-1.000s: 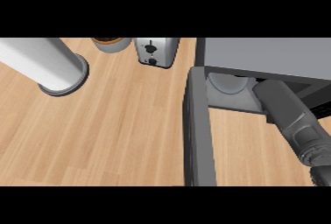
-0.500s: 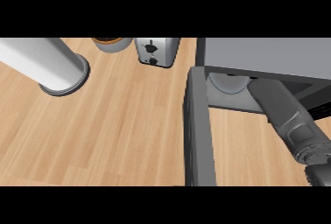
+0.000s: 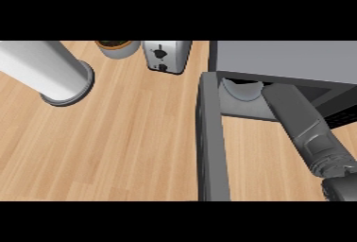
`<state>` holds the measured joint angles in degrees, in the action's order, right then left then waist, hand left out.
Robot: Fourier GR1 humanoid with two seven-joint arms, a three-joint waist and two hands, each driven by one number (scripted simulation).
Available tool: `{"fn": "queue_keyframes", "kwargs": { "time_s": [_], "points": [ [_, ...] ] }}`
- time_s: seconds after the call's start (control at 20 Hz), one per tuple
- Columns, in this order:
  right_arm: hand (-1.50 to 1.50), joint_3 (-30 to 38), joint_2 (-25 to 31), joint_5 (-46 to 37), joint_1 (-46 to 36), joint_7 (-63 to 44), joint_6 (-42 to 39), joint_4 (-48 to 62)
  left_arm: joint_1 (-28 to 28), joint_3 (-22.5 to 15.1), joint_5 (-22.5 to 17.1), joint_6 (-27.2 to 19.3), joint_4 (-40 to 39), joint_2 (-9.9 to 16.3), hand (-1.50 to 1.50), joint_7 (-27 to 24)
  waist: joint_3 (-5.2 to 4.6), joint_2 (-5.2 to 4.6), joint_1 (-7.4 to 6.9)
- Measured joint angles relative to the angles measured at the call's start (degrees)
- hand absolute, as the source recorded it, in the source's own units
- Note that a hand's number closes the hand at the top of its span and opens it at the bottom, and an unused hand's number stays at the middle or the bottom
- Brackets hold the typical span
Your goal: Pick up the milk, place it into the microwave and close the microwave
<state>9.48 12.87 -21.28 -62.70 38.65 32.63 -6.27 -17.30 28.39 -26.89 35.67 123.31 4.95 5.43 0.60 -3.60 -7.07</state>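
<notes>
The grey microwave (image 3: 286,59) stands at the upper right with its door (image 3: 211,142) swung open toward me. My right forearm (image 3: 307,127) reaches from the lower right into the cavity, where the microwave's top hides the hand. Just inside the opening, left of the forearm's end, a pale rounded thing (image 3: 241,90) shows; it is the microwave's glass turntable, but most of it is hidden. My left hand shows nowhere.
A tall white cylinder (image 3: 42,66) stands on the wooden counter (image 3: 118,146) at the upper left. A steel toaster (image 3: 166,56) and a grey pot (image 3: 115,47) sit along the back edge. The open door splits the counter in front of the microwave.
My right forearm has slid a little left and deeper into the microwave. The pale thing inside has stayed where it was.
</notes>
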Motion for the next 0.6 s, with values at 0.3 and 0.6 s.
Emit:
{"fn": "queue_keyframes", "kwargs": {
  "time_s": [0.3,0.6],
  "points": [
    [-1.5,4.23,-1.5,4.59,1.8,4.52,-7.89,-0.84,0.75,-2.9,1.91,1.76,-0.7,-1.12,-1.5,-0.75,-0.24,0.89,1.69],
    [-1.5,7.53,-2.18,8.27,4.26,7.54,-15.91,-0.82,1.35,-6.58,2.65,1.8,0.55,-2.37,1.5,1.04,-0.35,1.73,3.17]
  ]
}}
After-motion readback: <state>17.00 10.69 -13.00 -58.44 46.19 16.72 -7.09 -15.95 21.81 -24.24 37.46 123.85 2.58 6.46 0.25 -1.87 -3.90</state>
